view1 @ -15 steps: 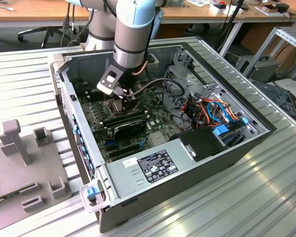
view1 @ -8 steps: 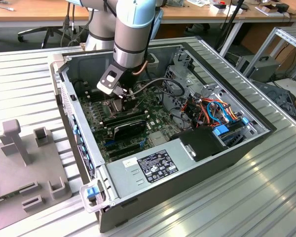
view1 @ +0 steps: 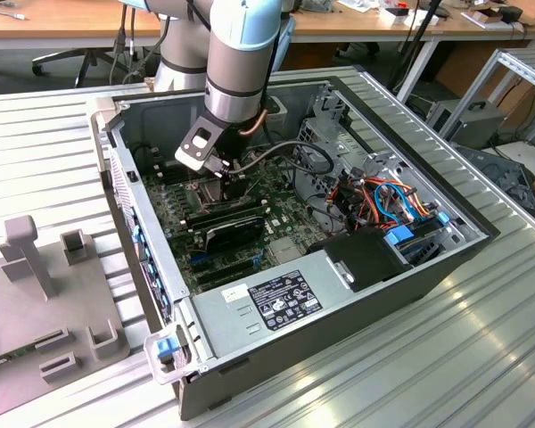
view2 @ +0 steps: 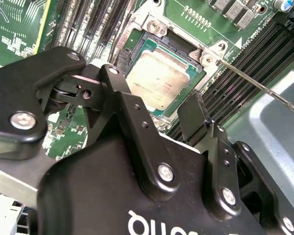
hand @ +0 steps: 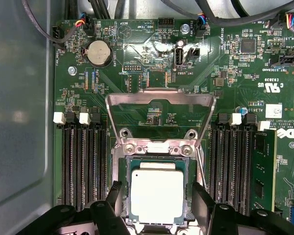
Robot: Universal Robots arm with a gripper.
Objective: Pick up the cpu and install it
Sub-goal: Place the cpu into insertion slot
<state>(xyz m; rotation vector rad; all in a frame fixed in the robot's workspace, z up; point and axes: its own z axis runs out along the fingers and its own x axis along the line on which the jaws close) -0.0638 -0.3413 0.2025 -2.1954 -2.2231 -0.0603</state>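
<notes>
The cpu (hand: 157,196), a small square chip with a dull silver top, lies flat in its socket on the green motherboard (hand: 235,63); the second wrist view also shows the cpu (view2: 159,78). The socket's shiny metal frame (hand: 159,105) is swung up and open beyond it. My gripper (hand: 158,197) is open just above the chip, with one black finger (hand: 115,193) on each side and a small gap between each finger and the chip's edges. In the exterior view my gripper (view1: 221,169) reaches down into the open computer case (view1: 410,294).
Rows of black memory slots (hand: 83,161) flank the socket, with a memory stick (hand: 262,171) in one. A thin metal lever (view2: 255,83) angles out beside the socket. A power supply (view1: 267,299) and cable bundles (view1: 383,201) crowd the case. A grey fixture (view1: 36,267) stands at the exterior view's left.
</notes>
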